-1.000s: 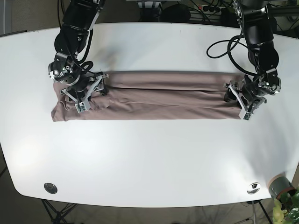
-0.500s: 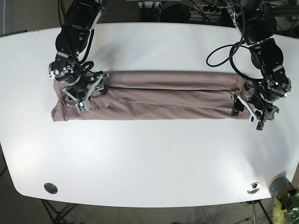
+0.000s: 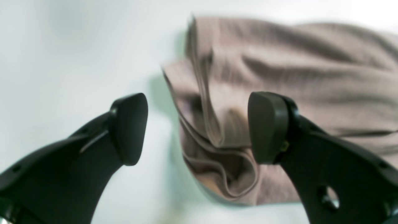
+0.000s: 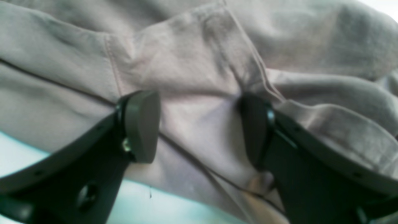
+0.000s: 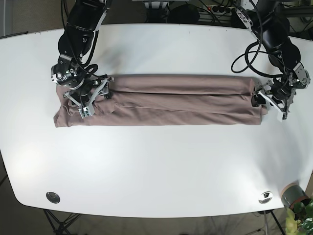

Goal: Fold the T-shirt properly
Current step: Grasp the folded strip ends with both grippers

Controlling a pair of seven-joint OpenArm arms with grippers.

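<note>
T-shirt (image 5: 161, 100) lying as long folded band across middle of white table (image 5: 156, 166).

Left gripper (image 3: 199, 127) sitting at band's end (base view right), jaws spread wide, straddling layered cloth edge, not clamping.

Right gripper (image 4: 199, 124) resting on opposite end, fingers (image 4: 141, 124) parted, pressing into fabric, cloth bunching between them.

Both arms reaching in from table's far side.

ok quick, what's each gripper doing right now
Left gripper: open, straddling the end edge of the shirt, gripping nothing.
Right gripper: open, fingers pressed on the shirt, fabric between them not pinched.
</note>
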